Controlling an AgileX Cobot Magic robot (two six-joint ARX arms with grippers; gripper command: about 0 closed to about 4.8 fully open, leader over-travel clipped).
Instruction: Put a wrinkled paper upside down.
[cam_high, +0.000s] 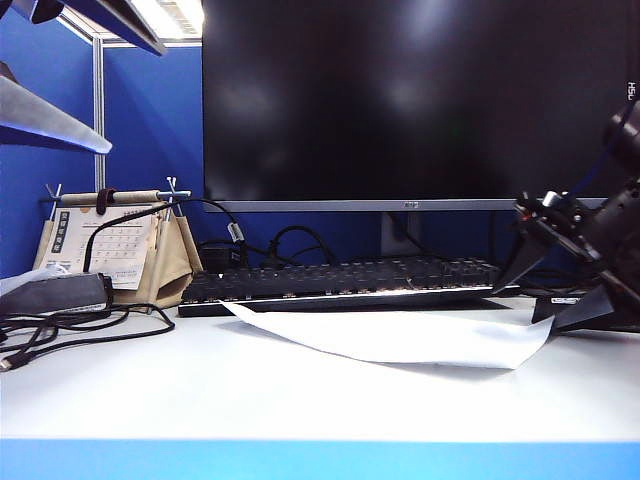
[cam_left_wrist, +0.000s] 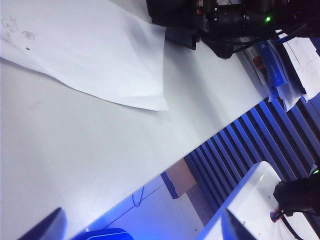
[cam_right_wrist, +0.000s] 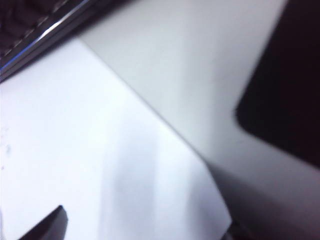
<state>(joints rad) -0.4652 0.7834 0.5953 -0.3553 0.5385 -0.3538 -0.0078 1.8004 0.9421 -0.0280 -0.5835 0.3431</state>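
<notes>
The wrinkled paper (cam_high: 400, 338) is a white sheet lying on the white table (cam_high: 250, 390) in front of the keyboard, its right corner curled up a little. My right gripper (cam_high: 548, 290) hovers at that right corner with its jaws open. In the right wrist view the paper (cam_right_wrist: 100, 150) fills the space under the open right gripper (cam_right_wrist: 145, 227), with nothing gripped. My left gripper (cam_high: 70, 70) hangs high at the upper left, far from the sheet. In the left wrist view the paper (cam_left_wrist: 90, 55) shows faint print, and the left gripper (cam_left_wrist: 142, 227) is open and empty.
A large dark monitor (cam_high: 410, 100) stands behind a black keyboard (cam_high: 340, 280). A desk calendar on a beige stand (cam_high: 110, 245), a dark device (cam_high: 55, 295) and loose cables (cam_high: 80, 325) sit at the left. The table's blue front edge (cam_high: 320, 460) runs across the foreground.
</notes>
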